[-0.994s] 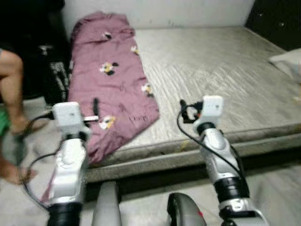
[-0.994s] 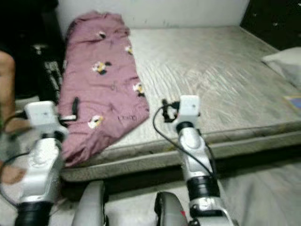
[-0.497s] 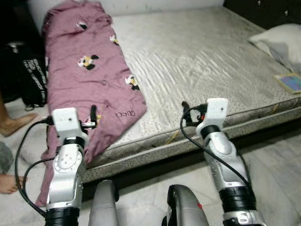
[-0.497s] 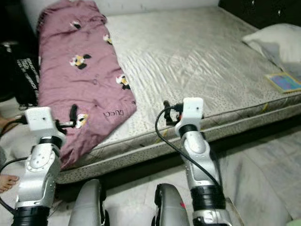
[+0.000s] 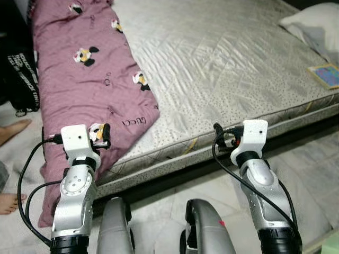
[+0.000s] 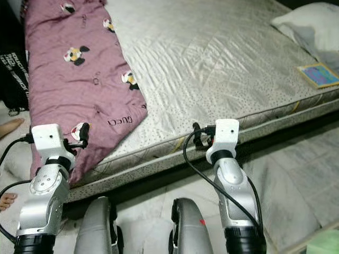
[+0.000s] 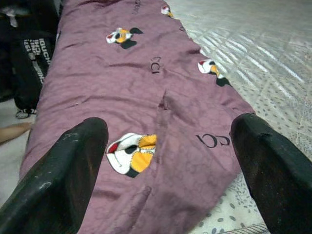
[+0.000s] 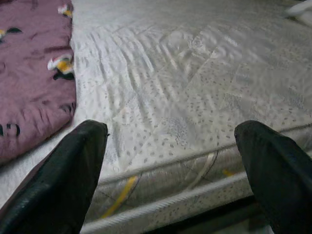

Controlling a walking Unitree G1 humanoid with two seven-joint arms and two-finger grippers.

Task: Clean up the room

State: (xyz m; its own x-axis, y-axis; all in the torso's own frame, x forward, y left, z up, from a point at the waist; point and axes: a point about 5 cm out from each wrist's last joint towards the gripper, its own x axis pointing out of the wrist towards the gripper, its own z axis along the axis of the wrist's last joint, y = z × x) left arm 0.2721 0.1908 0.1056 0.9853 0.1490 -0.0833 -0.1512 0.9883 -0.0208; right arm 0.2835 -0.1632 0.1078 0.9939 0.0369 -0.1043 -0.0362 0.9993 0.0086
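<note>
The purple blanket (image 5: 90, 79) lies along the bed's (image 5: 228, 69) left side, its end drooping over the edge. The left end effector (image 7: 163, 161) faces it, fingers spread wide, probably to grab. The right end effector (image 8: 170, 161), spread too, holds nothing.

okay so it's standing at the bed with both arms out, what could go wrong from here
The pink blanket hangs off the mattress edge down to the floor near the left pincer; pulled from there, it may drag or tangle underfoot. A person's foot is on the floor close to the left arm, so a swing could hit it. The right pincer could snag the mattress edge.
</note>
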